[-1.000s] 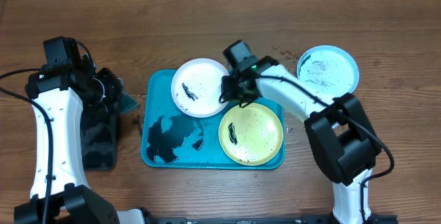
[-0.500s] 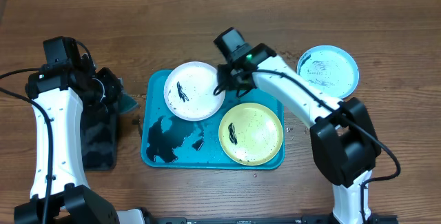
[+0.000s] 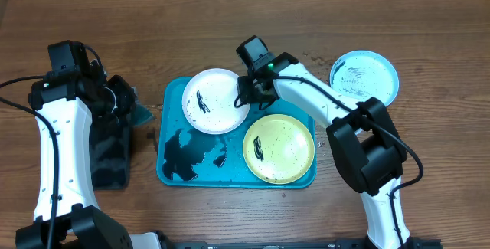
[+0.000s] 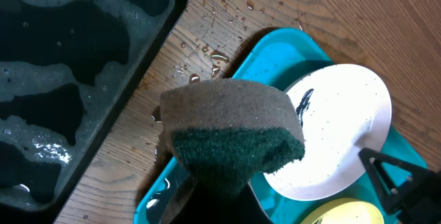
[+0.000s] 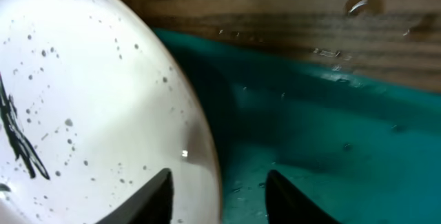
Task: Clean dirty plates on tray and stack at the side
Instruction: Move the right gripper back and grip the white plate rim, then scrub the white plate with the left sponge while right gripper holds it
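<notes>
The white plate (image 3: 214, 101) lies in the teal tray (image 3: 170, 96) at the back, with dark smears. The yellow-green plate (image 3: 279, 148) lies in the tray's front right. The light blue plate (image 3: 364, 76) sits on the table right of the tray. My right gripper (image 3: 249, 99) is open astride the white plate's right rim. In the right wrist view one finger (image 5: 155, 196) is over the plate (image 5: 83, 100) and the other over the tray (image 5: 331, 134). My left gripper (image 3: 126, 99) is shut on a green-brown sponge (image 4: 234, 131), left of the tray.
A black tray (image 3: 111, 153) with soapy water stands at the left, under my left arm. A dark puddle (image 3: 182, 155) lies in the teal tray's front left. Water drops (image 4: 213, 55) dot the wood between the two trays.
The white plate has slid left in the tray along with my right gripper, then stayed. The left arm and sponge have not moved.
</notes>
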Robot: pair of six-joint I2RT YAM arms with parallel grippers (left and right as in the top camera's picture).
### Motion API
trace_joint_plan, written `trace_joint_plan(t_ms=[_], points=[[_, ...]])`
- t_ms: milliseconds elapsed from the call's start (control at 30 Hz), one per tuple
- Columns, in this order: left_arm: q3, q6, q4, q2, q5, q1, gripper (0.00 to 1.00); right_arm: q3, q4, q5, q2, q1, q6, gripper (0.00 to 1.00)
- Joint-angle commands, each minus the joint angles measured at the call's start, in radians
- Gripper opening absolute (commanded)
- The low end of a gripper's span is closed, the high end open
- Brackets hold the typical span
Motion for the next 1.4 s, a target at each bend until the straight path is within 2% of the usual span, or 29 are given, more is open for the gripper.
trace_joint_plan(t_ms=[0, 100, 233, 467, 633, 800, 833, 900, 1000, 1033, 1200, 1267, 1300, 1333, 1367], points=[[-0.001, 0.073, 0.001, -0.002, 0.053, -0.009, 0.04, 0.022, -0.014, -0.037, 0.022, 0.006, 0.005, 0.28], [-0.001, 0.135, 0.013, -0.002, 0.135, -0.018, 0.04, 0.022, -0.031, -0.057, 0.022, 0.019, 0.008, 0.18], [-0.001, 0.15, 0.013, -0.002, 0.164, -0.066, 0.04, 0.022, -0.069, -0.137, 0.022, 0.046, 0.013, 0.04], [-0.002, 0.163, 0.017, -0.002, 0.122, -0.212, 0.04, 0.022, -0.113, -0.203, 0.022, 0.104, 0.134, 0.04], [-0.029, 0.071, 0.018, -0.002, 0.059, -0.296, 0.04, 0.022, -0.11, -0.201, 0.022, 0.119, 0.304, 0.04], [-0.103, -0.029, 0.055, -0.002, -0.013, -0.327, 0.04, 0.022, -0.105, -0.135, 0.022, 0.12, 0.401, 0.05], [-0.122, -0.028, 0.058, -0.002, -0.028, -0.327, 0.04, 0.022, -0.105, -0.129, 0.022, 0.12, 0.397, 0.19], [-0.129, -0.028, 0.057, -0.002, -0.045, -0.325, 0.04, 0.022, -0.094, -0.13, 0.022, 0.116, 0.354, 0.26], [-0.13, -0.036, 0.063, -0.002, -0.072, -0.325, 0.04, 0.022, -0.064, -0.13, 0.022, 0.095, 0.213, 0.49], [-0.13, -0.036, 0.066, -0.002, -0.071, -0.325, 0.04, 0.022, -0.057, -0.13, 0.022, 0.089, 0.188, 0.52], [-0.13, -0.039, 0.084, -0.002, -0.071, -0.325, 0.04, 0.022, 0.011, -0.13, 0.022, 0.066, 0.057, 0.51], [-0.13, -0.043, 0.087, -0.002, -0.071, -0.325, 0.04, 0.022, 0.026, -0.128, 0.023, 0.067, 0.021, 0.47], [-0.13, -0.047, 0.088, -0.002, -0.071, -0.326, 0.06, 0.022, 0.027, -0.125, 0.026, 0.068, 0.021, 0.41], [-0.13, -0.046, 0.09, -0.002, -0.071, -0.327, 0.06, 0.019, 0.023, -0.127, 0.033, 0.075, 0.024, 0.29], [-0.13, -0.046, 0.09, -0.002, -0.071, -0.327, 0.06, 0.011, 0.024, -0.126, 0.038, 0.081, 0.03, 0.25]])
